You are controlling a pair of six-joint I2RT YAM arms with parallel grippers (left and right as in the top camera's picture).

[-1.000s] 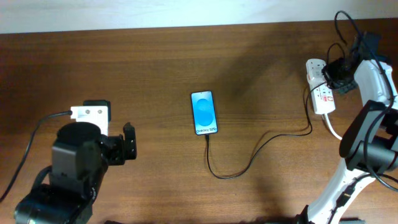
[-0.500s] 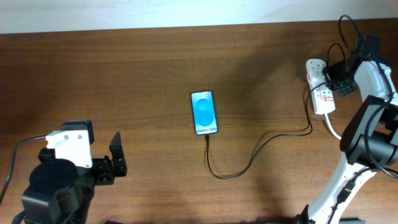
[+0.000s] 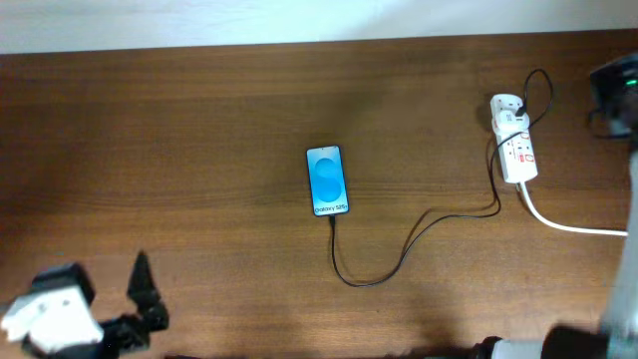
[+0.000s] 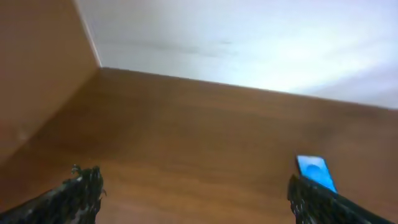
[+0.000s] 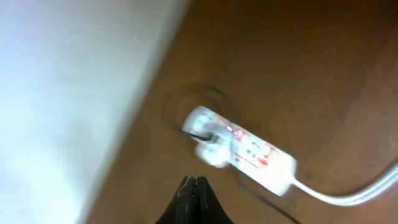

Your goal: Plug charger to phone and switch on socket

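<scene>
The phone (image 3: 328,180) lies mid-tabletop (image 3: 199,120), screen lit blue, the charger (image 3: 407,251) cable running from its end to the socket (image 3: 520,160) at right. Left fingers (image 4: 81,196) spread wide; right fingers (image 5: 194,199) pressed together, empty, above the socket.

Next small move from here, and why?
Probably just park both arms. The charger already meets the phone at its lower end, and its adapter sits in the socket. The left gripper, jaws wide open, and the right gripper, jaws shut, both hang clear of everything. Whether the switch is on cannot be read here.
</scene>
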